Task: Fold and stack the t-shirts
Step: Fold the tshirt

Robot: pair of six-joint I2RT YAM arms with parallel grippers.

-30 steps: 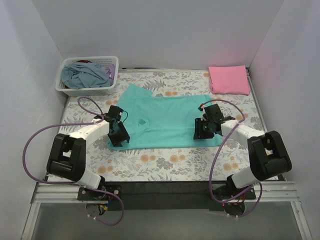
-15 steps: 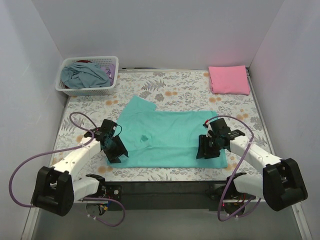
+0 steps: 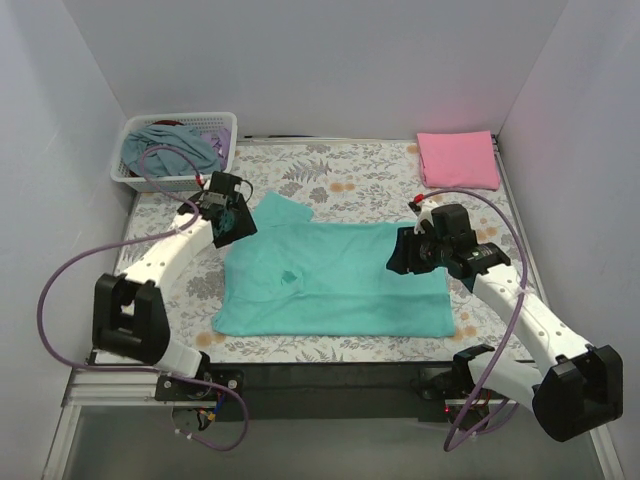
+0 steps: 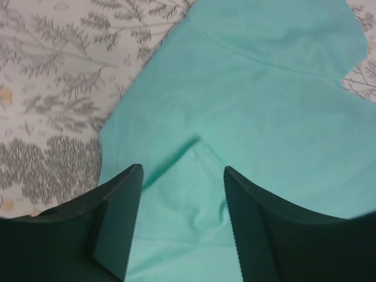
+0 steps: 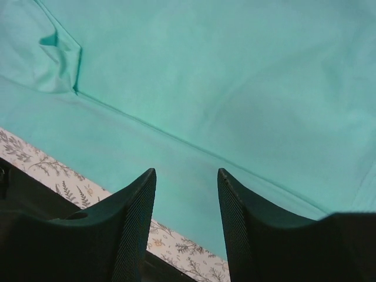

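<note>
Floral table [image 3: 345, 182], teal t-shirt [image 3: 340, 285] part-covered — left gripper [image 4: 182, 174], right gripper [image 5: 187, 174], jaws parted, empty.

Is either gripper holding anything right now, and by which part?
Nothing is held. The left gripper and right gripper both hang open over the teal t-shirt, with no cloth pinched.

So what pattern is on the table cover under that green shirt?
The table cover has a floral print: grey leaves and small orange flowers on white. It shows best in the top external view.
</note>
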